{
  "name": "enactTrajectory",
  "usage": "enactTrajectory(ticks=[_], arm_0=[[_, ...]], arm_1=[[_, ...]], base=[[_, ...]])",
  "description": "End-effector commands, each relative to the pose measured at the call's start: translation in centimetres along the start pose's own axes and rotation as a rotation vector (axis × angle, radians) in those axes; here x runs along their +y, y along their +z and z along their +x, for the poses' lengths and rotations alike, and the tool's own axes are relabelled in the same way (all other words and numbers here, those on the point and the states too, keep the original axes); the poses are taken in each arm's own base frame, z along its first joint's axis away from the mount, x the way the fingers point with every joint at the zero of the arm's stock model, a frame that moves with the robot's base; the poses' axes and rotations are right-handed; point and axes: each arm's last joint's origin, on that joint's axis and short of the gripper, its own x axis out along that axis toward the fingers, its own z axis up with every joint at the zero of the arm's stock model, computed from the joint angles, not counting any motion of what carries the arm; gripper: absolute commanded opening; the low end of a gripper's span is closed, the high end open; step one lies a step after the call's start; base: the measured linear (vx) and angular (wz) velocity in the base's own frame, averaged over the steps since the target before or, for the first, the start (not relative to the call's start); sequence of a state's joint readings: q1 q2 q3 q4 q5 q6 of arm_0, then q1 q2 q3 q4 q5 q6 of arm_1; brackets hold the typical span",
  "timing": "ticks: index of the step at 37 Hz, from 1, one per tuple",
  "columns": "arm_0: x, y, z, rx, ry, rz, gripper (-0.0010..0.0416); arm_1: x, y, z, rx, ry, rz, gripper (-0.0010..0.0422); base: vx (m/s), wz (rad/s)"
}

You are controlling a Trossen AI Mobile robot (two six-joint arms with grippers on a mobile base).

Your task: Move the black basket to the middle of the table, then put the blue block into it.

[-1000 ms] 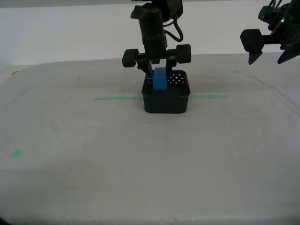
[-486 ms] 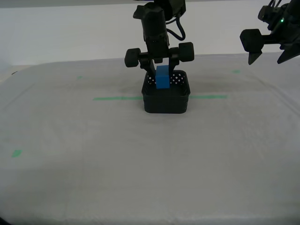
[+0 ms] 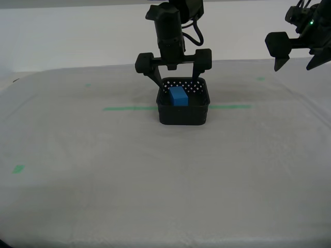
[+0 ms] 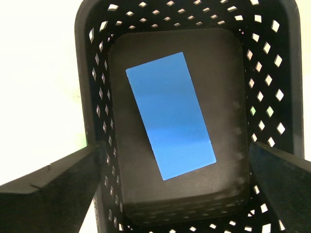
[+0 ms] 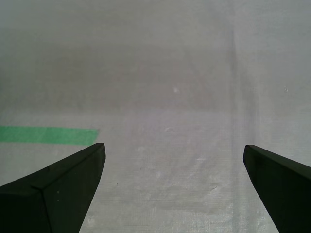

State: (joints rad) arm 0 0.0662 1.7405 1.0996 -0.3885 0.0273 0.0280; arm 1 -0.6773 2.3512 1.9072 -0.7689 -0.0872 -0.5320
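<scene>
While the exterior view shows only the top of the blue block (image 3: 178, 96) inside the black basket (image 3: 183, 114), the second wrist view shows it lying flat and skewed on the basket floor. The second gripper (image 3: 173, 78) hangs above, jaws spread, empty. The first gripper (image 3: 296, 63), jaws apart, sits over bare table (image 5: 160, 87) near green tape (image 5: 47, 135).
</scene>
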Motion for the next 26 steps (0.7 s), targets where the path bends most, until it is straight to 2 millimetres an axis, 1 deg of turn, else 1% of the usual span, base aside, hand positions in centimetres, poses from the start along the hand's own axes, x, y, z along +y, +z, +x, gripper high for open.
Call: enactTrajectory(ticks=[1,3,6,8,10,12,21,26], arm_0=[[0.0,0.03,-0.04,-0.002,0.001,-0.001,0.0399],[0.0,0.03,-0.04,-0.002,0.001,-0.001,0.0398],[0.0,0.03,-0.04,-0.002,0.001,-0.001,0.0399],[0.0,0.03,-0.04,-0.002,0.001,-0.001,0.0398],[0.0,0.03,-0.04,-0.002,0.001,-0.001,0.0399],[0.0,0.03,-0.04,-0.002,0.001,-0.001,0.0398],[0.0,0.03,-0.04,-0.002,0.001,-0.001,0.0398],[0.0,0.03,-0.04,-0.002,0.001,-0.001,0.0399]], arm_1=[[-0.01,-0.03,-0.02,0.001,0.004,-0.013,0.0391],[-0.03,-0.04,-0.02,0.001,0.004,-0.014,0.0409],[-0.02,-0.06,-0.02,0.004,0.005,0.003,0.0397],[0.0,-0.1,-0.02,0.007,0.007,0.005,0.0407],[0.01,-0.1,-0.02,0.008,0.008,0.006,0.0399],[-0.01,-0.12,-0.02,0.008,0.008,-0.002,0.0404],[-0.03,-0.1,-0.08,0.006,0.006,0.011,0.0401],[-0.14,0.0,-0.67,-0.004,-0.001,0.038,0.0401]], base=[[0.0,0.0],[0.0,0.0],[0.0,0.0],[0.0,0.0],[0.0,0.0],[0.0,0.0],[0.0,0.0],[0.0,0.0]])
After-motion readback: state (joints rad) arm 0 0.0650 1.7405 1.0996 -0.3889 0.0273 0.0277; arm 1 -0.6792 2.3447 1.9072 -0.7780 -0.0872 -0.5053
